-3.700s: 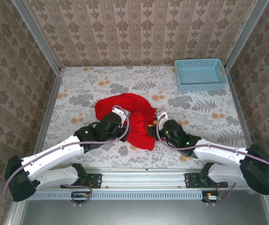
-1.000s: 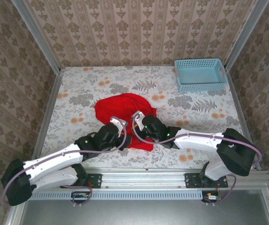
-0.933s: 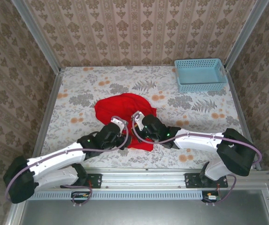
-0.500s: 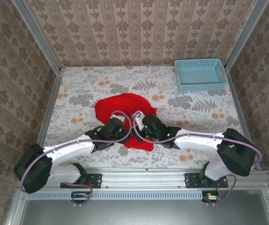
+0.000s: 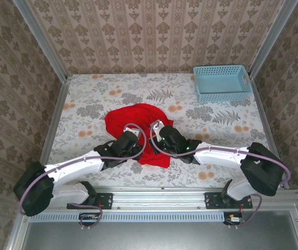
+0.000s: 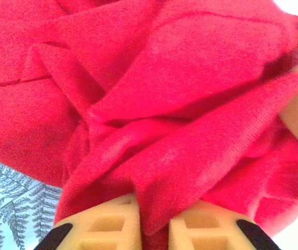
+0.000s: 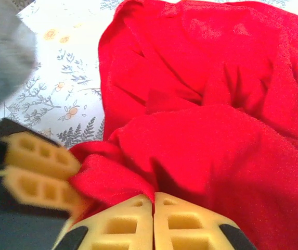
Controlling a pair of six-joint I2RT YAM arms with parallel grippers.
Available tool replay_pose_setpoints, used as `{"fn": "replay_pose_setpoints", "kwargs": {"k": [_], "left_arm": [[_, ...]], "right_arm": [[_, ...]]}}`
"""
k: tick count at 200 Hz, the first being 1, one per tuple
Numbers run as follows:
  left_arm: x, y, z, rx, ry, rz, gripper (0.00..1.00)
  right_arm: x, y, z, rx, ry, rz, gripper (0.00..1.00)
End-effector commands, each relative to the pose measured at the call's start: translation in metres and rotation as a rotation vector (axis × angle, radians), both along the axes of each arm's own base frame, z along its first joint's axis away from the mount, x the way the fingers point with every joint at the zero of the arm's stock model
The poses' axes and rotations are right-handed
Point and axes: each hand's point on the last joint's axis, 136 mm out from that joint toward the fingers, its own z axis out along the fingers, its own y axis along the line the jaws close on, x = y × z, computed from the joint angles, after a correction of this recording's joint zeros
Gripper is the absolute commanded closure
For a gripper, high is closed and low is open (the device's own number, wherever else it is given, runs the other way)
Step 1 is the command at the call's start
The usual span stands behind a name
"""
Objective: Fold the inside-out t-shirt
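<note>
While you are looking down from the overhead camera, the inside-out t-shirt (image 5: 133, 121) is lying in a crumpled red heap near the middle of the frame, resting on the flower-patterned table (image 5: 86, 99). Both arms are reaching in from the bottom corners, and their wrists are meeting over the lower edge of the heap, close beside each other. A light-blue basket (image 5: 221, 83) is sitting in the upper right of that frame, well apart from the cloth.

In your left wrist picture, the left gripper (image 6: 154, 230) is showing at the bottom edge. Its two yellow fingers (image 6: 107, 229) are squeezing a thick fold of the red cloth that is rising up between them, so this claw is gripping the shirt. Loose folds are piling up across the rest of that frame, with a patch of table showing at the lower left.

In your right wrist picture, the right gripper (image 7: 153, 219) is sitting at bottom centre with its pads pressed together. The cloth is puckering right at their tips, and creases are running into the pinch, so this claw is nipping a thin bit of the shirt. The left claw's yellow fingers are appearing blurred at the lower left of that frame, just beside a red fold.
</note>
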Motion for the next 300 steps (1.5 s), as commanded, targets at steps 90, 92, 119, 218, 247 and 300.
{"fn": "replay_pose_setpoints", "kwargs": {"k": [90, 92, 119, 218, 247, 300], "left_arm": [[-0.032, 0.003, 0.015, -0.065, -0.037, -0.102, 0.94], [-0.033, 0.003, 0.015, -0.066, -0.038, -0.105, 0.94], [-0.037, 0.005, 0.016, -0.063, -0.055, -0.117, 0.94], [-0.051, 0.001, 0.031, -0.084, -0.114, -0.212, 0.93], [-0.05, 0.009, 0.03, -0.058, -0.124, -0.196, 0.93], [-0.048, 0.029, 0.024, -0.017, -0.139, -0.127, 0.92]], "right_arm": [[0.017, 0.009, 0.019, 0.092, 0.088, 0.008, 0.41], [0.018, 0.01, 0.019, 0.094, 0.092, 0.006, 0.41], [0.022, 0.022, -0.002, 0.076, 0.164, 0.003, 0.42], [0.132, -0.078, 0.0, -0.205, 0.019, -0.486, 1.0], [0.152, -0.096, 0.004, -0.233, 0.009, -0.548, 1.0], [0.168, -0.105, -0.01, -0.261, 0.045, -0.575, 1.0]]}}
